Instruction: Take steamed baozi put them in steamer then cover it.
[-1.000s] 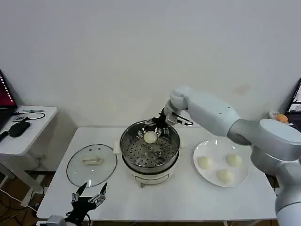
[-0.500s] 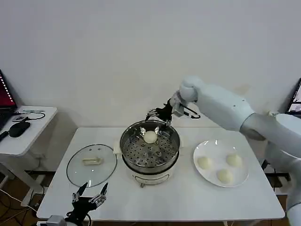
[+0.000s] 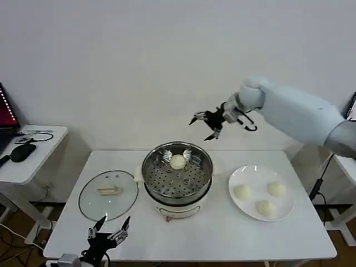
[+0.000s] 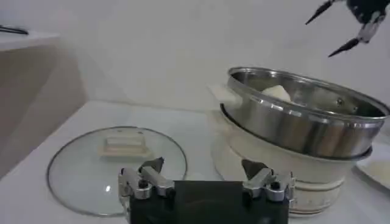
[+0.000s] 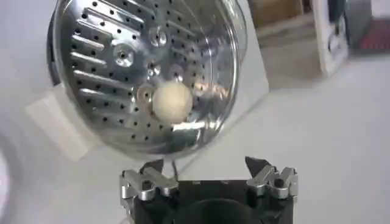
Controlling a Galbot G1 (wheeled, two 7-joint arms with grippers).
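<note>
The right tool [image 3: 204,124] hangs in the air above and behind the far right rim of the steamer [image 3: 177,177], fingers spread and holding nothing; one steamed baozi [image 3: 177,162] lies on the perforated tray near the steamer's far wall, below and to the left of this tool and well apart from it; in the right wrist view the same baozi [image 5: 171,101] sits on the tray, beyond the parted fingertips.

The remaining three baozi [image 3: 242,192], [image 3: 276,189], [image 3: 266,208] rest on a white plate [image 3: 240,179] on the surface [image 3: 222,233], just to the right of the steamer; nothing stands between the plate and the steamer.

The cover [image 3: 108,194] lies flat on the surface to the left of the steamer, its cream handle upward, close beside the steamer's base.

The left tool [image 3: 107,233] waits well above the near left edge of the surface, just in front of the cover, fingers spread and empty; the left wrist view shows the cover [image 4: 116,167] directly ahead of it and the steamer [image 4: 298,122] beside it.

A side desk [image 3: 39,153] carrying a black mouse stands at far left.
</note>
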